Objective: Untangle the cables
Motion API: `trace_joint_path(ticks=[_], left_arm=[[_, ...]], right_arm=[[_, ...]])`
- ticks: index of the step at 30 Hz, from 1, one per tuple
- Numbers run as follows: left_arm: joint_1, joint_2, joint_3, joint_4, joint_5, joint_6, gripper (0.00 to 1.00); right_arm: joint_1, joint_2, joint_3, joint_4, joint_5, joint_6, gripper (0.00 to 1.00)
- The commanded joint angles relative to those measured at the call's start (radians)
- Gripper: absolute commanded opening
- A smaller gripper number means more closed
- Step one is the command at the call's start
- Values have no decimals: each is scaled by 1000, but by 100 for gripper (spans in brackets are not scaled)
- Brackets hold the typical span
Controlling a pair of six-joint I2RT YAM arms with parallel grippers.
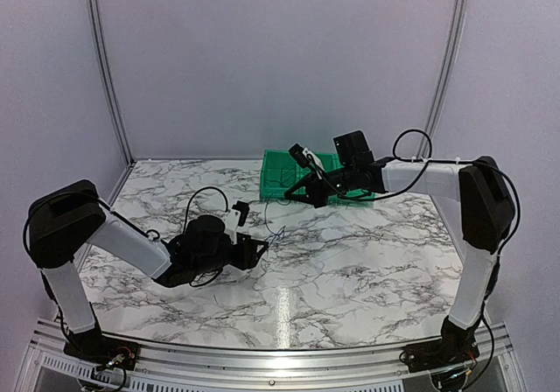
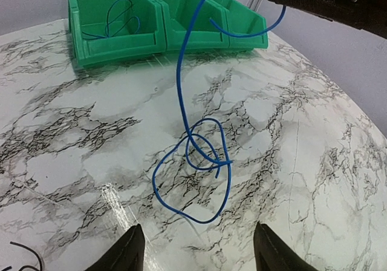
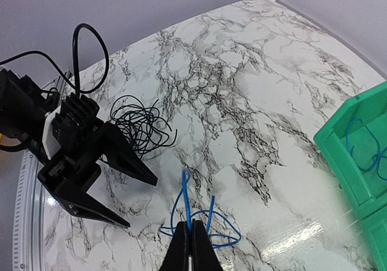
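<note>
cable loop (image 2: pixel 205 159) hanging above table (image 2: pixel 302 162), bins (image 2: pixel 157 38) behind it, wire tangle (image 3: pixel 140 126) left

Blue cable (image 2: pixel 179 83), blk cable tangle (image 3: pixel 138 126), grn bins (image 2: pixel 121 50), grey-veined white marble tabletop (image 2: pixel 302 162)

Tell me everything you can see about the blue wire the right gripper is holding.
The blue wire is very thin and flexible, and looks plastic-coated. The right gripper is shut on it near one end, and a short free tail curves away below the grip. From there a single strand hangs down, and the rest dangles above the marble table in several overlapping loops, loosely knotted. The left gripper stands open just short of those loops and does not appear to touch them.
</note>
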State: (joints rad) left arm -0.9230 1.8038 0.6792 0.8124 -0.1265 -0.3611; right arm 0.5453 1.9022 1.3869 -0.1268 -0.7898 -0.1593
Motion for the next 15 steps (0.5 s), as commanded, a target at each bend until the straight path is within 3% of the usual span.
trace_joint_path(ticks=[1,8,15], left_arm=[[-5,59,60,31,34,96,63],[-5,141,169,-72,93,208,55],[-5,153,191,-117,44,224,16]], right_arm=[[-2,10,16,22,4,12,0],[-4,2,19,19,0,17,0],[-25,-29,27,10,0,10,0]])
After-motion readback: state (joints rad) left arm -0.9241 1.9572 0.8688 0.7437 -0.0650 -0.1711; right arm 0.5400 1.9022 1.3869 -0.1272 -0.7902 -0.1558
